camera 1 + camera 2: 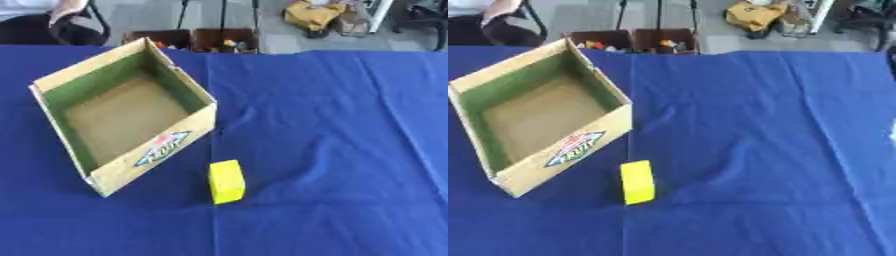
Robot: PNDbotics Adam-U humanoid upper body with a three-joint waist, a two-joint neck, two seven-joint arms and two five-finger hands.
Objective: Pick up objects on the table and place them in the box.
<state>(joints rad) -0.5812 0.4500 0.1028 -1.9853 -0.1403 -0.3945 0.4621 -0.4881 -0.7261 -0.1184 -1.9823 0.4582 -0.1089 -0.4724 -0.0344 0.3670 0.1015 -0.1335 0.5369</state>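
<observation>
Only a bit of the robot's right arm or hand shows, at the right edge of the right eye view.

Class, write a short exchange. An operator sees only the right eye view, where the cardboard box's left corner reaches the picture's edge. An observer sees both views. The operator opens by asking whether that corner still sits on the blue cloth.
Operator: The left corner of the box touches the edge of my picture. Is it on the cloth?
Observer: Yes. In the left eye view the box shows whole, and a strip of blue cloth lies beyond its left corner.
Operator: Is a robot hand waiting on that strip?
Observer: No. Neither hand shows there; left of the box I see only cloth, down to the lower edge.
</observation>
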